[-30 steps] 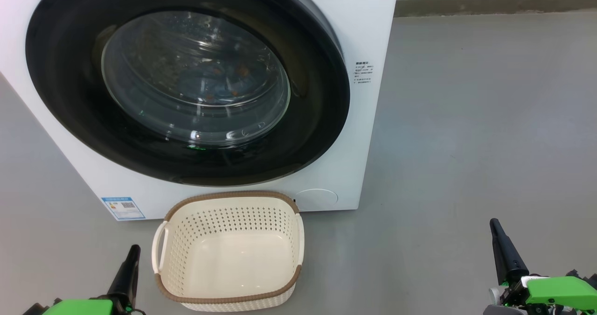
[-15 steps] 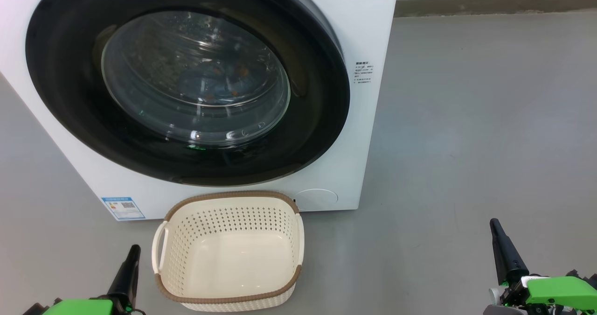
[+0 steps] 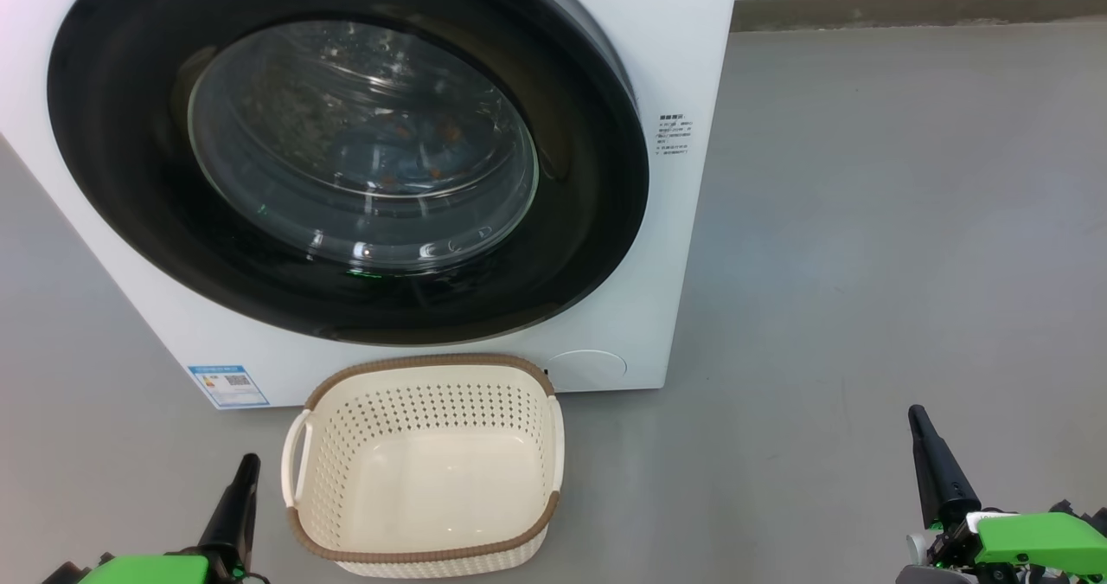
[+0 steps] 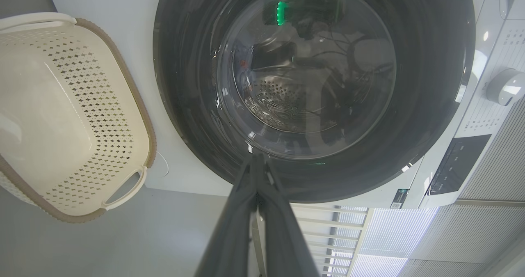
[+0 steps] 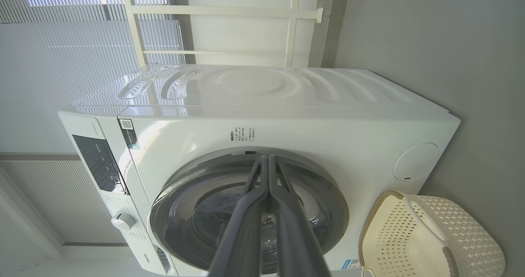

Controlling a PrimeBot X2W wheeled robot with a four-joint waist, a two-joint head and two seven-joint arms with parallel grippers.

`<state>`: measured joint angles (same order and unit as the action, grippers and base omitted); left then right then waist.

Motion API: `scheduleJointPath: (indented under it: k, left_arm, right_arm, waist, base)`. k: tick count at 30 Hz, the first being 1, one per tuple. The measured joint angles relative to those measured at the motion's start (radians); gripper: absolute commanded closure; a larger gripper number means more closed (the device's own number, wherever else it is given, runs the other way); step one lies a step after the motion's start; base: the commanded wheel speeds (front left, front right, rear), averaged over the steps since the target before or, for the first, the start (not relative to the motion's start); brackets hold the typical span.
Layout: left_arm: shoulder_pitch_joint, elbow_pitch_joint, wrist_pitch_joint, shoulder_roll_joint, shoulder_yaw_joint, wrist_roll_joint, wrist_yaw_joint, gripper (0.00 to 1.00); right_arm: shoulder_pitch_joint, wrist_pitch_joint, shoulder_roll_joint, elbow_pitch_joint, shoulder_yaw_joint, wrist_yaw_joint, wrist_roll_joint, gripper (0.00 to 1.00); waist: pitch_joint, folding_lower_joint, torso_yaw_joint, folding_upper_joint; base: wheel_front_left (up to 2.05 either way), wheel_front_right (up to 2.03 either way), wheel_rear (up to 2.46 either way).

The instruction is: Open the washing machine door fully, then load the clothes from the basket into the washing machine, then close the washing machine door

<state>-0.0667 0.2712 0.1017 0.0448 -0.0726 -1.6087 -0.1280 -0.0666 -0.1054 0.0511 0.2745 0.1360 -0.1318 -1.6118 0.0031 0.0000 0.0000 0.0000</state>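
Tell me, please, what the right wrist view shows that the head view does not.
Right wrist view, not head view: the washer's top, control panel, dial and window blinds. Head view, not right wrist view: the left gripper, shut, and blue clothes behind the glass. Both: the shut door, the empty basket and the shut right gripper.

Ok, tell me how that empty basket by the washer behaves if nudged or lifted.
The laundry basket is probably light: perforated plastic with nothing inside, so a nudge would likely slide it over the smooth grey floor. Its moulded walls look stiff, so it should hold shape; lifted by one side handle, it would likely tilt.
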Motion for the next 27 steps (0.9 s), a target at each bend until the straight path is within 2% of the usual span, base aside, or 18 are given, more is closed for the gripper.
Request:
scheduleJointPath:
  k: [27]
  left_arm:
    - [0.000, 0.000, 0.004, -0.001, -0.002, 0.000, 0.000, 1.00]
  right_arm:
    - [0.000, 0.000, -0.001, 0.000, 0.001, 0.000, 0.000, 1.00]
  waist:
    - [0.000, 0.0000, 0.000, 0.0000]
  base:
    - [0.00, 0.00, 0.00]
